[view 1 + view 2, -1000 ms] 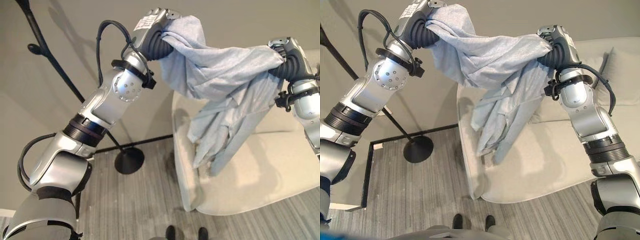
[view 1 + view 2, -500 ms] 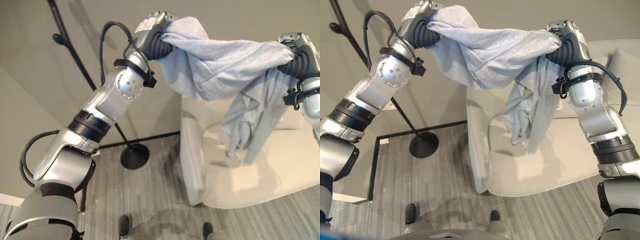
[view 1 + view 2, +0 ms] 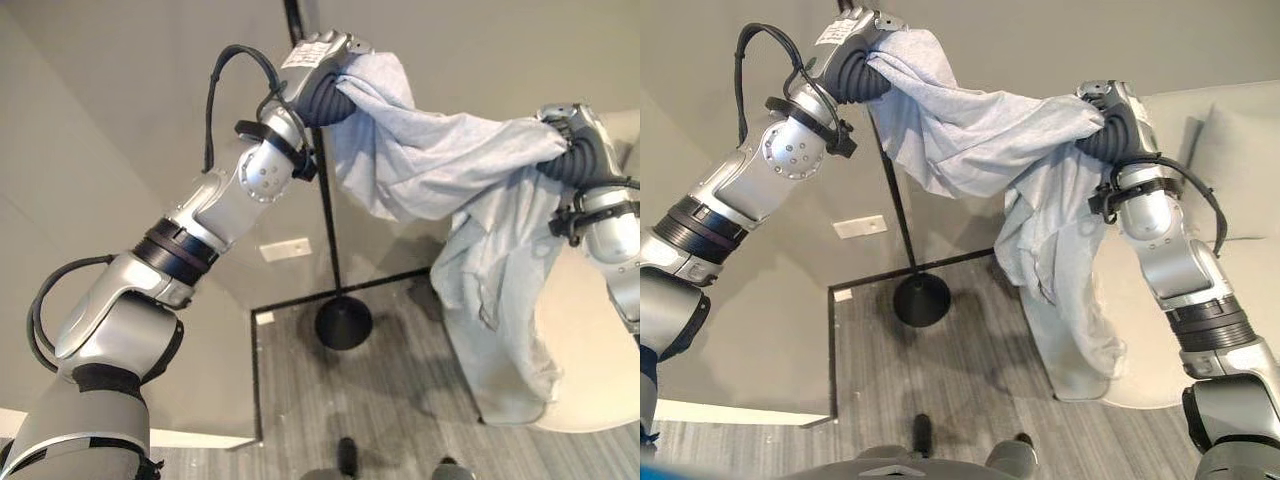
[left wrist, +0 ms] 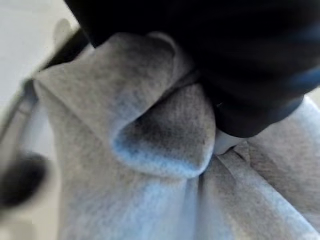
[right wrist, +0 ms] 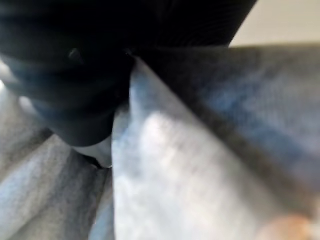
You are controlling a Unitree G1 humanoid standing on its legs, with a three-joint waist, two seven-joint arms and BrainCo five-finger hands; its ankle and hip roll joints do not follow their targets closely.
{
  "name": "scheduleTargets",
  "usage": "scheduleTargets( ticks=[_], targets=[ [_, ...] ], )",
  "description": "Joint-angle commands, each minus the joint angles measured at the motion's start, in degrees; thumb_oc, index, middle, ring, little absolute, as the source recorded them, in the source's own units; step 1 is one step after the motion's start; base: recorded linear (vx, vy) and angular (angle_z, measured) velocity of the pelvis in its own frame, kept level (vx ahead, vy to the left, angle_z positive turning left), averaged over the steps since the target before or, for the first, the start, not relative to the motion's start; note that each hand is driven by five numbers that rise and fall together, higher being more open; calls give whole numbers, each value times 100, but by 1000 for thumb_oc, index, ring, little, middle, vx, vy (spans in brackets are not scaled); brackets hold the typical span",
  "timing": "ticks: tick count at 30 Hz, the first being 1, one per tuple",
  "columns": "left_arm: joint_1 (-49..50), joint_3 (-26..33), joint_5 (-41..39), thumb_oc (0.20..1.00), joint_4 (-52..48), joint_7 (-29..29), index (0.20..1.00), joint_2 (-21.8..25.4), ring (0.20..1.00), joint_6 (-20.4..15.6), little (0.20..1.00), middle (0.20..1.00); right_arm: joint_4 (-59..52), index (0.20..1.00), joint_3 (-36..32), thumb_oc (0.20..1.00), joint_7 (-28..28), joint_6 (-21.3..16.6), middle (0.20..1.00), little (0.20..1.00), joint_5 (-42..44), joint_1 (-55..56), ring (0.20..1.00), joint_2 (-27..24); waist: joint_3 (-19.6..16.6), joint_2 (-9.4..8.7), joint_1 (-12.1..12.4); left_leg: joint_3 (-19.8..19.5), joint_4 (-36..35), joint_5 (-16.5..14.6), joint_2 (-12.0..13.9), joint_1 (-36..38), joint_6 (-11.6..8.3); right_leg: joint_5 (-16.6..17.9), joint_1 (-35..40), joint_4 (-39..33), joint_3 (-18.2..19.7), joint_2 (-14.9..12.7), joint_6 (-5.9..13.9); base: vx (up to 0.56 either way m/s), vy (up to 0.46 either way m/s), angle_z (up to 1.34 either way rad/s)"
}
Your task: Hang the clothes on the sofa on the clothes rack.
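A: Start close in. What do the wrists show?

B: Grey cloth bunched against each dark cover. The left hand (image 3: 330,62) and right hand (image 3: 1102,112) are both buried in the garment (image 3: 440,170), with the fingers curled.

A: Where is the garment?

B: Up in the air, strung between the two raised hands like a hammock, with a long tail hanging down from the right hand in front of the sofa (image 3: 1230,160). No part of it seems to rest on the cushions, though the tail crosses the sofa's edge in the head views.

A: And the rack?

B: The clothes rack (image 3: 322,215) stands farther back, a black pole on a round base on the floor (image 3: 940,380). The left hand is just beside the top of the pole (the hooks are out of sight).

A: So how far along?

B: I'd say the pickup is done and the carry is still under way. What remains after that is draping the cloth over the rack and letting go.
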Motion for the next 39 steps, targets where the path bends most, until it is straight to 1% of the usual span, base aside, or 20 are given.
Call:
scheduleTargets(
  ticks=[1, 3, 4, 5, 8, 11, 12, 13, 16, 17, 21, 28, 31, 32, 33, 34, 35, 36, 38, 39],
  targets=[
    [-185, 389, 102, 200, -88, 14, 200, 160, 200, -16, 200, 200, 186, 200, -272, 200, -283, -251, 200, 200, 146, -773, 200, -315, -343, -525, 41, -33, -28, -212, 106, 121, -636, 533, 249, -1009, 35, 228, 90, 67, 107, 21],
    [-120, 452, 113, 200, -155, -18, 200, 55, 200, -22, 200, 200, 217, 200, -326, 200, -265, -237, 200, 200, 124, -708, 200, -365, -369, -599, 11, -145, -9, -184, -32, 171, -633, 633, 358, -1173, 300, 381, 15, 101, 43, 39],
    [-87, 509, 123, 200, -232, -46, 200, 31, 200, -52, 200, 200, 216, 200, -340, 200, -263, -249, 200, 200, 142, -706, 200, -361, -430, -616, 62, -108, -23, -199, -63, 220, -651, 769, 547, -1465, 221, 366, 31, 173, -15, 82],
    [-67, 508, 135, 200, -298, -67, 200, 31, 200, -54, 200, 200, 220, 200, -351, 200, -243, -232, 200, 200, 129, -690, 200, -365, -496, -606, 64, -113, -53, -267, -36, 276, -657, 701, 629, -1511, 182, 383, 41, 110, -29, 72],
    [20, 565, 114, 200, -398, -80, 200, 5, 200, -31, 200, 200, 176, 200, -382, 200, -202, -231, 200, 200, 131, -593, 200, -357, -559, -606, 47, -97, -60, -233, 3, 318, -662, 727, 622, -1511, 127, 398, 44, 46, -36, 21],
    [64, 614, 91, 200, -446, -62, 200, -89, 200, -38, 200, 200, 122, 200, -446, 200, -181, -221, 200, 200, 125, -483, 200, -346, -633, -637, 12, -54, -72, -199, 66, 310, -734, 685, 680, -1511, -19, 376, 65, 57, -62, 28],
    [146, 643, 93, 200, -520, -120, 200, -136, 200, -50, 200, 200, 98, 200, -472, 200, -148, -219, 200, 200, 117, -403, 200, -304, -714, -651, 3, 29, -72, -236, 132, 392, -763, 646, 762, -1511, -156, 340, 83, 55, -53, 24],
    [151, 644, 94, 200, -524, -122, 200, -136, 200, -48, 200, 200, 95, 200, -474, 200, -148, -219, 200, 200, 116, -398, 200, -303, -711, -651, -1, 24, -72, -237, 132, 398, -764, 643, 770, -1511, -161, 340, 83, 46, -69, 27],
    [148, 648, 123, 200, -583, -185, 200, -278, 200, -66, 200, 200, 64, 200, -594, 200, -181, -222, 200, 200, 87, -260, 200, -304, -648, -662, -31, 289, 67, -190, 166, 344, -804, 589, 827, -1511, -402, 251, 135, -36, -2, 20],
    [132, 633, 130, 200, -609, -211, 200, -282, 200, -90, 200, 200, 29, 200, -585, 200, -186, -242, 200, 200, 61, -266, 200, -260, -675, -636, -20, 387, 35, -245, 173, 353, -769, 603, 834, -1511, -438, 222, 144, 3, 48, 28],
    [195, 649, 120, 200, -733, -231, 200, -212, 200, -114, 200, 200, 2, 200, -472, 200, -136, -241, 200, 200, -29, -288, 200, -109, -783, -522, 12, 366, -70, -347, 127, 505, -679, 570, 891, -1511, -408, 189, 175, 43, 62, -2],
    [-1, 582, 56, 200, -737, -154, 200, -70, 200, -141, 200, 200, 78, 200, -259, 200, -204, -248, 200, 200, 11, -686, 200, -78, -750, -440, 53, 295, -70, -400, 0, 523, -551, 676, 889, -1511, -302, 35, 244, 8, 82, -5],
    [-2, 584, 56, 200, -736, -154, 200, -68, 200, -142, 200, 200, 82, 200, -253, 200, -205, -249, 200, 200, 12, -694, 200, -78, -746, -439, 50, 294, -70, -399, 0, 525, -550, 675, 891, -1511, -303, 35, 244, -25, 101, 0],
    [-276, 506, 41, 200, -704, -49, 200, 33, 200, -94, 200, 200, 130, 200, 35, 200, -212, -168, 200, 200, -49, -1238, 200, -173, -430, -321, 72, 136, -56, -515, -182, 711, -278, 783, 171, 247, -134, -234, 468, -67, 263, -8],
    [-276, 508, 41, 200, -704, -49, 200, 34, 200, -94, 200, 200, 133, 200, 38, 200, -213, -169, 200, 200, -48, -1242, 200, -173, -430, -322, 72, 138, -56, -516, -185, 710, -277, 775, 164, 259, -131, -237, 469, -45, 285, -15],
    [-277, 502, 20, 200, -699, -31, 200, 48, 200, -85, 200, 200, 167, 200, 26, 200, -254, -183, 200, 200, -1, -1257, 200, -145, -319, -299, 28, -11, -54, -510, -169, 752, -257, 941, -121, 666, 52, -239, 480, 43, 0, 6],
    [-277, 517, 16, 200, -687, -25, 200, 63, 200, -76, 200, 200, 221, 200, 15, 200, -257, -182, 200, 200, 13, -1269, 200, -136, -313, -304, 6, -73, -57, -547, -150, 785, -269, 914, -277, 705, 138, -272, 448, 96, -37, 17],
    [-271, 522, 35, 200, -705, -31, 200, 88, 200, -81, 200, 200, 261, 200, 3, 200, -257, -176, 200, 200, 22, -1302, 200, -143, -328, -297, -6, -130, -61, -598, -107, 817, -301, 916, -394, 534, 213, -306, 404, 127, -87, 33],
    [-276, 523, 69, 200, -751, -23, 200, 150, 200, -99, 200, 200, 285, 200, -12, 200, -292, -195, 200, 200, 45, -1362, 200, -173, -286, -308, -58, -238, -67, -639, -65, 871, -358, 1039, -541, 6, 325, -326, 398, 145, -97, 45],
    [-285, 522, 70, 200, -749, -1, 200, 173, 200, -113, 200, 200, 291, 200, -30, 200, -327, -208, 200, 200, 53, -1369, 200, -201, -243, -330, -98, -319, -72, -662, -64, 903, -386, 1103, -663, -253, 469, -297, 424, 152, -131, 37]
  ],
)
